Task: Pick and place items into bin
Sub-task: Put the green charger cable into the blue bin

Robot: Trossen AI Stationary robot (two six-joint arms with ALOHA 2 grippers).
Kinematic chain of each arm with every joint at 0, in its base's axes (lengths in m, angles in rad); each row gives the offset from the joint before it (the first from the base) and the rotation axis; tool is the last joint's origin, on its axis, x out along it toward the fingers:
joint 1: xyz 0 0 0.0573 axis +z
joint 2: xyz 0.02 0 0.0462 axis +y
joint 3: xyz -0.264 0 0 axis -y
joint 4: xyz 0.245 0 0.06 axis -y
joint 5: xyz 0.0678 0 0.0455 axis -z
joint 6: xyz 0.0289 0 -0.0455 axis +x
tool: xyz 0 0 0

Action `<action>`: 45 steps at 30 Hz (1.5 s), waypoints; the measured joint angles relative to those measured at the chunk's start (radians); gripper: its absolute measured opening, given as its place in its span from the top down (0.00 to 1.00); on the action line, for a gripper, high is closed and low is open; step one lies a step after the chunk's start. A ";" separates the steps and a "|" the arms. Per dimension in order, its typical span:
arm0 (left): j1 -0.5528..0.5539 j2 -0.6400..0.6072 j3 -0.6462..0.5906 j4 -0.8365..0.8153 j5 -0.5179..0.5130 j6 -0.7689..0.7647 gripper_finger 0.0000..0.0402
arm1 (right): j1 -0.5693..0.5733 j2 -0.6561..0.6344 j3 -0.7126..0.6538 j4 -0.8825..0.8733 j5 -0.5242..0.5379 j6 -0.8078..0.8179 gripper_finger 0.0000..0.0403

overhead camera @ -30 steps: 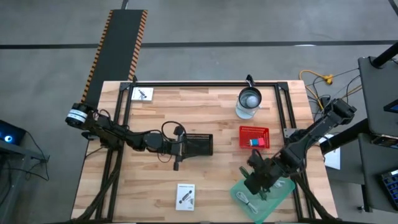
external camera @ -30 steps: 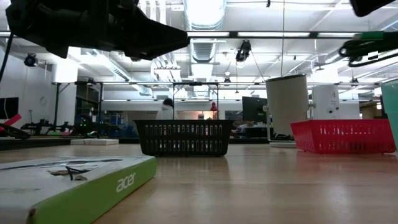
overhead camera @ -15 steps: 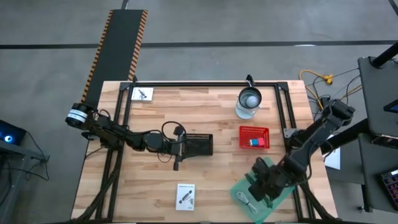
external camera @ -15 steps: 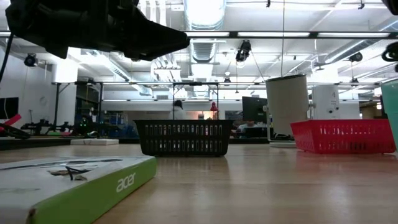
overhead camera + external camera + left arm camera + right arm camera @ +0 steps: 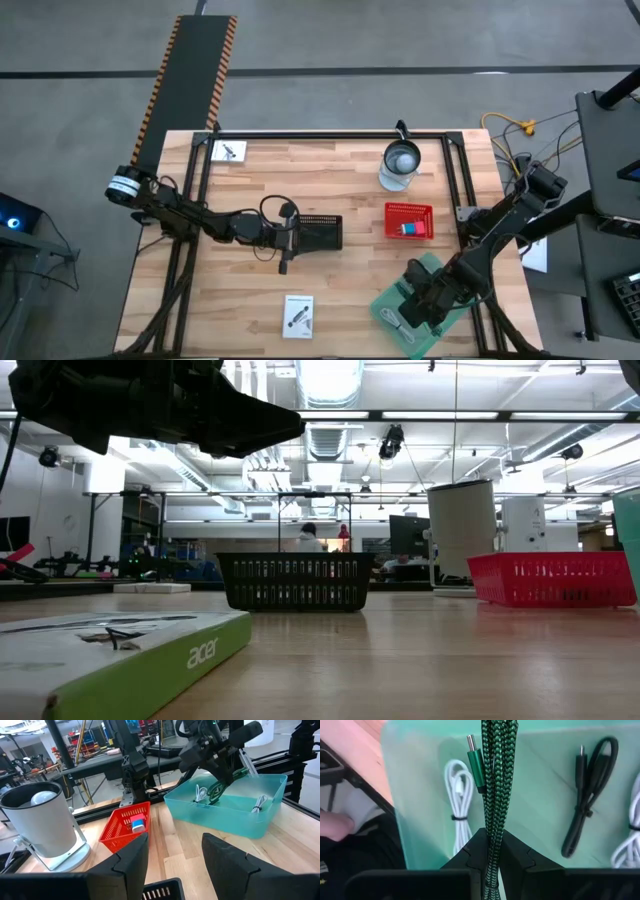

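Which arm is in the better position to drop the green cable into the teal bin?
The right arm. Its end effector is already shut on the green cable directly above the teal bin, so it probably only needs to open. The left end effector is far away, beside the black basket.

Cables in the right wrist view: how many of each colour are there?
White cables: 2
Black cable: 1
Green cable, held in the right pincer: 1
Total: 4
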 joint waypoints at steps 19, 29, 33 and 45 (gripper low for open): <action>0.000 0.000 0.000 0.000 0.000 0.000 0.58 | -0.001 0.089 0.000 -0.052 -0.056 -0.049 0.94; 0.000 0.000 0.000 0.000 0.000 0.000 0.58 | -0.003 0.138 -0.002 -0.038 -0.054 -0.034 0.94; 0.000 0.000 0.000 0.000 0.000 0.000 0.58 | -0.005 0.155 -0.002 -0.031 -0.056 -0.023 0.94; 0.000 0.000 0.000 0.000 0.000 0.000 0.58 | -0.007 0.186 -0.002 0.035 -0.018 -0.013 0.94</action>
